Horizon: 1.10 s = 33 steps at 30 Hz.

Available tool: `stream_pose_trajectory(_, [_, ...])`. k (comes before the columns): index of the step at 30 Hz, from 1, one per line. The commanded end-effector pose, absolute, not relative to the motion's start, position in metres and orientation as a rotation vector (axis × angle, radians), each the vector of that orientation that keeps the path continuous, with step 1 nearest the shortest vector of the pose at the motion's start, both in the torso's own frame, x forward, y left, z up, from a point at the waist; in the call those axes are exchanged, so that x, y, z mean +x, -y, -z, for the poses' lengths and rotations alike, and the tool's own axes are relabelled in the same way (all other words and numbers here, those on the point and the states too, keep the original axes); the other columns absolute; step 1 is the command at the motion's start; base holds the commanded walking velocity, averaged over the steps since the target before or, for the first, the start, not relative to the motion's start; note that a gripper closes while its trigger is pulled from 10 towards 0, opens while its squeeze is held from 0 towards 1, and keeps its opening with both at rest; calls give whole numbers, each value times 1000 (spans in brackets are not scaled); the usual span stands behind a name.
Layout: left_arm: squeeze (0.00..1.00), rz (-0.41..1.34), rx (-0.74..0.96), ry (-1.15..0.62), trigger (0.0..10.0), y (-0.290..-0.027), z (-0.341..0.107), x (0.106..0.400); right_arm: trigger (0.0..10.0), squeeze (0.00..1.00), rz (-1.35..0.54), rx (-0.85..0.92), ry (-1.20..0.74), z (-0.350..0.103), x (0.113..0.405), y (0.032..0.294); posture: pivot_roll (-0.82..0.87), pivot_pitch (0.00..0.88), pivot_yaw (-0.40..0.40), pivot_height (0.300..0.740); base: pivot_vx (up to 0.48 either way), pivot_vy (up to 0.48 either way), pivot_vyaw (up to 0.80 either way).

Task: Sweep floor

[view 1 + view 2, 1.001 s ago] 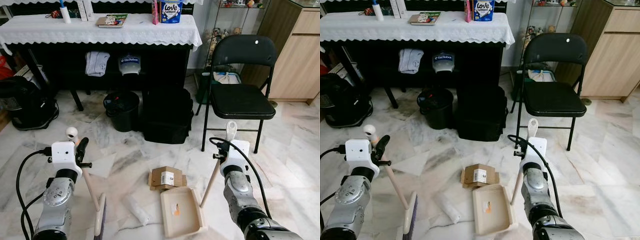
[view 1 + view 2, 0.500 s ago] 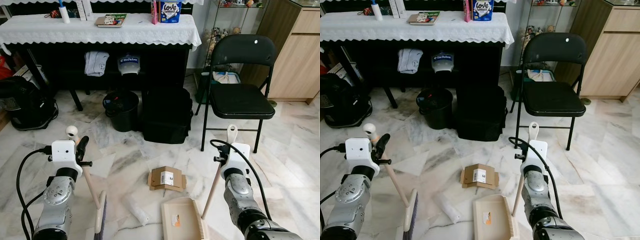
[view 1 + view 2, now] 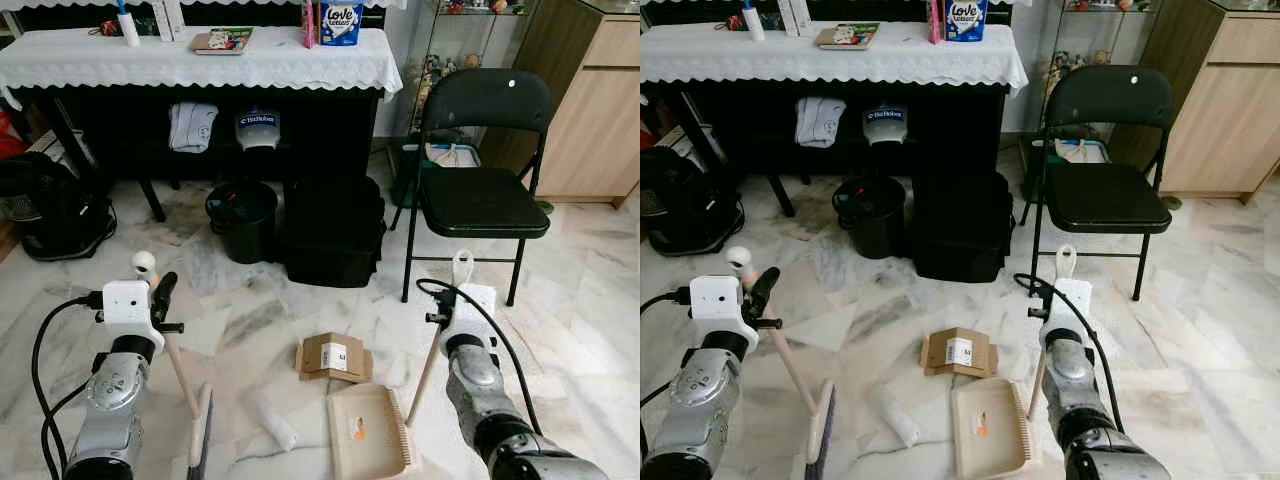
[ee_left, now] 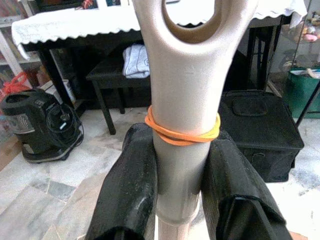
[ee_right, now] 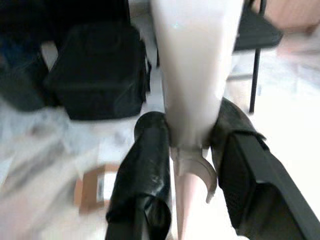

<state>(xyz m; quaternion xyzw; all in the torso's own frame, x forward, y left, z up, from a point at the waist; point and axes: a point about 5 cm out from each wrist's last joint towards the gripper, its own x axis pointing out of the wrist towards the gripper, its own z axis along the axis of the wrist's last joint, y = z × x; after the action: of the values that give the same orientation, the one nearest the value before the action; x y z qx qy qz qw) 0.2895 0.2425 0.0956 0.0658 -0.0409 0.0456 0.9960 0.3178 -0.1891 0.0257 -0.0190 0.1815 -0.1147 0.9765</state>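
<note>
My left tool is clamped on the beige plastic handle of the short broom, just below an orange rubber band; the broom's dark bristle head rests on the white marble floor close in front of me. My right tool is clamped on the pale upright handle of the beige dustpan, whose tray lies flat on the floor with its open edge toward the rubbish. Between broom and pan lies a crumpled white paper scrap, and just beyond the pan a flattened brown cardboard box.

I judge the step in hand to be lining up pan and broom. Next I would need to draw the bristles across so the scrap and box slide into the tray, holding the pan steady.

Farther off stand a black bin, a black folding chair and a lace-covered worktop.
</note>
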Motion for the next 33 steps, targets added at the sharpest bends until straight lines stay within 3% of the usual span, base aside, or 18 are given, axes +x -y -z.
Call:
stream_pose_trajectory(1, [0, -86, 162, 112, 10000, -248, -106, 289, 10000, 0, 241, -17, -422, -20, 315, 187, 107, 24, 6, 740, 0, 0, 0])
stream_pose_trajectory(9, [0, -90, 162, 92, 10000, -251, -103, 286, 10000, 0, 241, -19, -494, -8, 306, 184, 113, 27, 5, 740, 0, 0, 0])
stream_pose_trajectory(13, [0, -63, 155, 70, 10000, -248, -101, 288, 10000, 0, 272, 91, -599, 2, 300, 184, 106, 17, 6, 740, 0, 0, 0])
stream_pose_trajectory(22, [0, -49, 147, 64, 10000, -244, -101, 292, 10000, 0, 212, 149, -656, 4, 301, 177, 99, 0, 1, 740, 0, 0, 0])
stream_pose_trajectory(33, [0, -80, 147, 115, 10000, -246, -108, 292, 10000, 0, 222, 40, -411, -24, 320, 181, 99, 0, 1, 740, 0, 0, 0])
